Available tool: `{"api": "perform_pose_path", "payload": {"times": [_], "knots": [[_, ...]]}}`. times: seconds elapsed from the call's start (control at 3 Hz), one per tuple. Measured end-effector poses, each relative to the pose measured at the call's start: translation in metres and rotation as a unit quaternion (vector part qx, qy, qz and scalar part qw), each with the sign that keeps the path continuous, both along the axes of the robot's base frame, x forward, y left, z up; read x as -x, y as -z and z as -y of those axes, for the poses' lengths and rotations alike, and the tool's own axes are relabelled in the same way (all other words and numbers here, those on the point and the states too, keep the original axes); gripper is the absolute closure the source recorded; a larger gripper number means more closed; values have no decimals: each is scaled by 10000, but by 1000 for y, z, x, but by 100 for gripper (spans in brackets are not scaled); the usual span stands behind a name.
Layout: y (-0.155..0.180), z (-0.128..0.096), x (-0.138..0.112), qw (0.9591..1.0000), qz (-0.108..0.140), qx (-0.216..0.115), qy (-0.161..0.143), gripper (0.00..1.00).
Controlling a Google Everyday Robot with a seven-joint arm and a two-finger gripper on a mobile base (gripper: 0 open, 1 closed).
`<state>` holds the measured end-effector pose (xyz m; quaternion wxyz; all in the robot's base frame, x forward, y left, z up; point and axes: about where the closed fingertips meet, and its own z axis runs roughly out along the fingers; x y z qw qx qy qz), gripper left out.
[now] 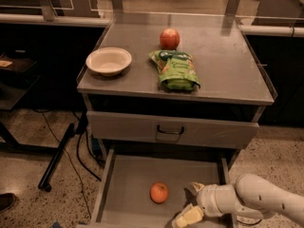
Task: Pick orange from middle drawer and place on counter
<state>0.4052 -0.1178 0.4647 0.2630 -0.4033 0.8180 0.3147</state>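
The orange (159,193) lies on the flat bottom of the open middle drawer (128,184), near its centre. My gripper (191,203) is inside the drawer at the lower right, a short way to the right of the orange and not touching it. Its two pale fingers are spread apart with nothing between them. The white arm comes in from the right edge. The counter (228,70) is the steel top above the drawers.
On the counter sit a white bowl (109,60) at the left, a green snack bag (176,69) in the middle and a redder apple-like fruit (169,38) behind it. A closed drawer front with a dark handle (170,131) is above the open drawer.
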Motion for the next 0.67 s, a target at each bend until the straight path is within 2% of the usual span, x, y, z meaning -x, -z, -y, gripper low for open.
{"api": "perform_pose_path", "payload": {"times": [0.67], "knots": [[30, 1, -49, 9979, 341, -223, 505, 0]]}}
